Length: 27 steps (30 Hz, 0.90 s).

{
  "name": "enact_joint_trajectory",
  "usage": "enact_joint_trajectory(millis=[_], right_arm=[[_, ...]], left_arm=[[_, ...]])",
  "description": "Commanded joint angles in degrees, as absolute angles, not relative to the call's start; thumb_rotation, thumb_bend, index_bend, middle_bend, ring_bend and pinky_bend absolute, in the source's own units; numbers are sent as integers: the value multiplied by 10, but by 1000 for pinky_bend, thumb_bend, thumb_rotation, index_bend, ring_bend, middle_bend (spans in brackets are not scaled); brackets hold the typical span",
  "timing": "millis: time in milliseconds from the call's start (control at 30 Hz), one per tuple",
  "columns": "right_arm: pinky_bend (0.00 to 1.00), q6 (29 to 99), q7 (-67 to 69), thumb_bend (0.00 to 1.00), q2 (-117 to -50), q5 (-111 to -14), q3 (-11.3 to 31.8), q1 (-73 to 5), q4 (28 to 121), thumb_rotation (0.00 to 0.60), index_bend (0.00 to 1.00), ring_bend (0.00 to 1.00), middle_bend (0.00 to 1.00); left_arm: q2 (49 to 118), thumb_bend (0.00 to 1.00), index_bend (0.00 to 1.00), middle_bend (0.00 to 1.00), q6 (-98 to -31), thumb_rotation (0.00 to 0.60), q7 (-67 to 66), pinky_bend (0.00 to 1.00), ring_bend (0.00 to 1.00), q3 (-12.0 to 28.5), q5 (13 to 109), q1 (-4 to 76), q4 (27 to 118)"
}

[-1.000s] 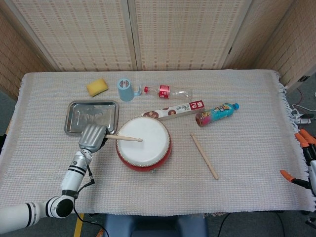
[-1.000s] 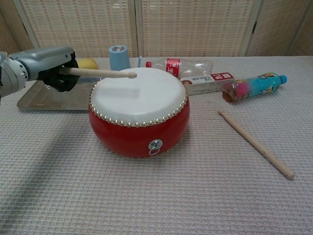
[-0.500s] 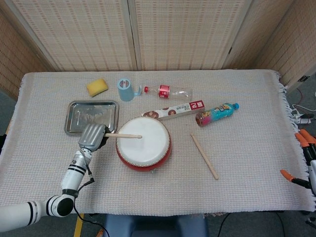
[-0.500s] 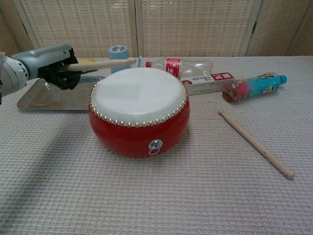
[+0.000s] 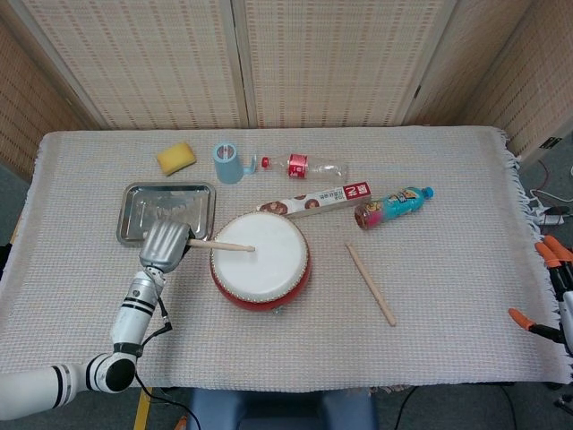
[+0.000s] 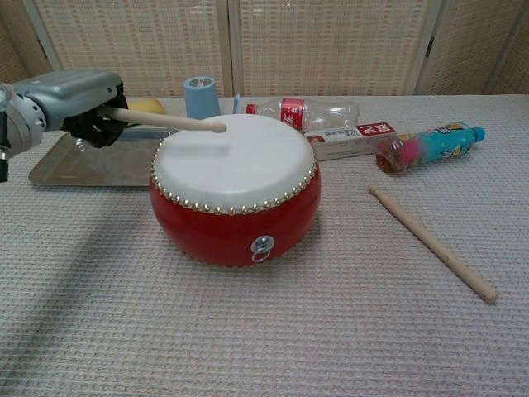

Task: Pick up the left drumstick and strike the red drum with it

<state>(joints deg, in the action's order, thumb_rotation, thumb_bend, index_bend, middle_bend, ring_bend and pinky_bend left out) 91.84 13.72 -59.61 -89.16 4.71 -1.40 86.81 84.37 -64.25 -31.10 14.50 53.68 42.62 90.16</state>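
The red drum (image 5: 260,262) (image 6: 235,188) with its white skin stands at the table's middle. My left hand (image 5: 164,244) (image 6: 76,98) sits just left of it and grips the butt of the left drumstick (image 5: 222,245) (image 6: 169,121). The stick reaches rightward over the skin, its rounded tip low over the middle of the drumhead; contact cannot be told. A second drumstick (image 5: 371,283) (image 6: 433,242) lies on the cloth to the right of the drum. My right hand shows only at the right edge of the head view.
A metal tray (image 5: 132,226) (image 6: 58,170) lies behind my left hand. Behind the drum are a yellow sponge (image 5: 176,158), a blue tape roll (image 5: 227,162) (image 6: 201,96), a clear bottle (image 5: 304,166), a long box (image 5: 315,201) and a colourful bottle (image 5: 392,206) (image 6: 430,146).
The stick rose off the drumhead half a second ago and has come back down, its tip now low over the skin. My left hand drew slightly back to the left.
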Motion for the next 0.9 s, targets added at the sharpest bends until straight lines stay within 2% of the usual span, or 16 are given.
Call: enact_joint_trajectory(millis=[33,333,500,700,900], right_arm=[[0,918,136,0,-596,-892,46,-14,868,600,0,0,0],[0,919,117,0,-591,-899,42,-13,883,600,0,0,0],[0,922,109,0,-587,-903,39,-10,891,600,0,0,0],[0,924,104,0,-587,-907,36,-8,895,600,0,0,0],[0,922,102,0,-588,-908,35,-8,897,600,0,0,0]], left_arm=[[812,909,1000,1000,-611,600,-190,1000,1000,181,530,420,897],[815,903,1000,1000,-515,600,-150,1000,1000,204,482,463,771],[834,898,1000,1000,-498,600,-147,1000,1000,207,467,482,698],[866,887,1000,1000,-463,600,-139,996,1000,190,473,495,605],[881,871,961,1000,-421,600,-115,941,956,179,483,500,567]])
